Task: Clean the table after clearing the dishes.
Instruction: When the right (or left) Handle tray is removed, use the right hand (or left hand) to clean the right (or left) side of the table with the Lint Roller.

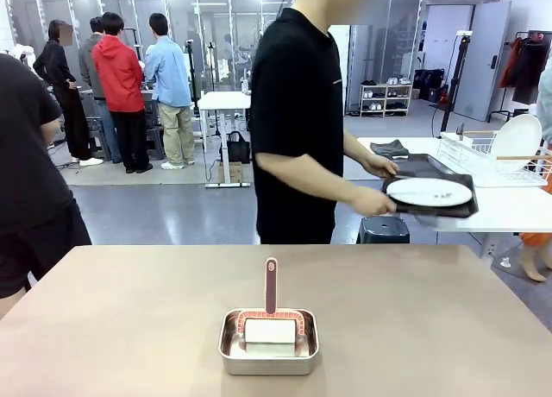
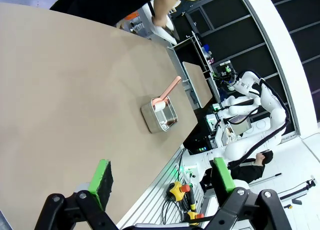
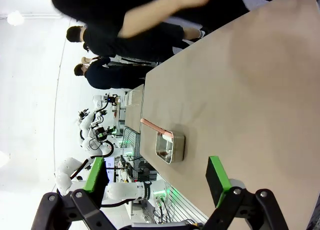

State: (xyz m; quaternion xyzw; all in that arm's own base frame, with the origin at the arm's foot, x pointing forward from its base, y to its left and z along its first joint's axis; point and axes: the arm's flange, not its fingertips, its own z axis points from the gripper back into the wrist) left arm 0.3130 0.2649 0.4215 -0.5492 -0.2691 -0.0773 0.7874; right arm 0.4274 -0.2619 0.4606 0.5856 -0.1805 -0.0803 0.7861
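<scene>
1. Plate [image 1: 429,191], white, round and flat, is probably light, fragile and slippery. It lies on a dark tray [image 1: 427,166] held by the person's hand [image 1: 379,205], past the far edge, over a white side table [image 1: 509,209].
2. The table [image 1: 129,328] is wide, matte beige-brown and stiff. On its near middle stands a steel pan [image 1: 267,365] with a pink-handled wiper [image 1: 271,286]. I judge the upright handle the best place to grip.
3. The left gripper [image 2: 160,162] and the right gripper [image 3: 156,162] hover over the top, jaws wide, holding nothing.

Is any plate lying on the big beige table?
No, the table carries a steel pan; the plate sits on the dark tray the person holds.
</scene>
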